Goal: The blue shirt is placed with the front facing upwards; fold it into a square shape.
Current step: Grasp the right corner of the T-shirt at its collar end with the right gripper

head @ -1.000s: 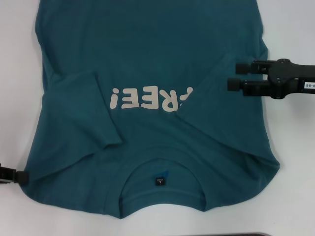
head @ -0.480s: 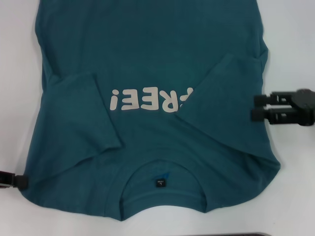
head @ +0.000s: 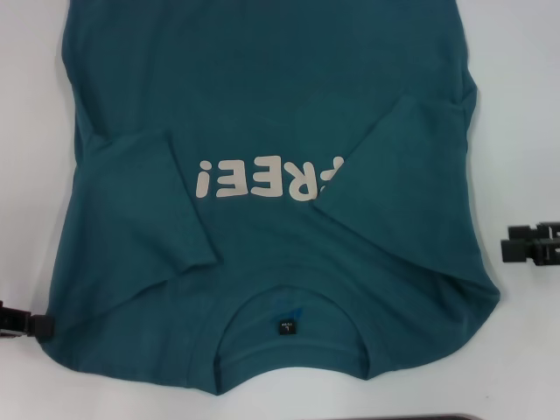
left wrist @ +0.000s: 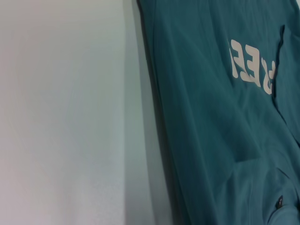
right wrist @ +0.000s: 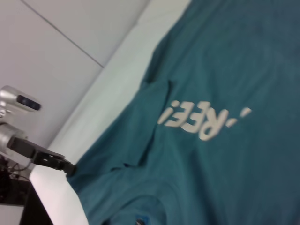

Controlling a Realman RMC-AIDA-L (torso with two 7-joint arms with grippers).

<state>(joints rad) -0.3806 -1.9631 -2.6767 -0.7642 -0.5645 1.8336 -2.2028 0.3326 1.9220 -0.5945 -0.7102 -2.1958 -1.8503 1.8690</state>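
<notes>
The blue shirt (head: 262,105) lies flat on the white table, chest up, with its white lettering (head: 267,179) upside down from my head view and its collar and black neck tag (head: 284,325) toward me. Both sleeves are folded inward: one (head: 149,201) on the left, the other (head: 402,166) on the right, covering the lettering's end. My right gripper (head: 509,242) hovers open and empty over bare table just off the shirt's right edge. Only the tip of my left gripper (head: 39,325) shows, at the shirt's near-left shoulder corner; the right wrist view also shows this left gripper (right wrist: 58,162).
White table (head: 525,87) borders the shirt on both sides. A dark strip (head: 420,416) runs along the near edge. The left wrist view shows bare table (left wrist: 61,117) beside the shirt's (left wrist: 211,140) side edge.
My right gripper has drawn back from over the shirt, moving right and nearer to me, off the cloth. The right sleeve stays folded inward. The left gripper has barely shifted.
</notes>
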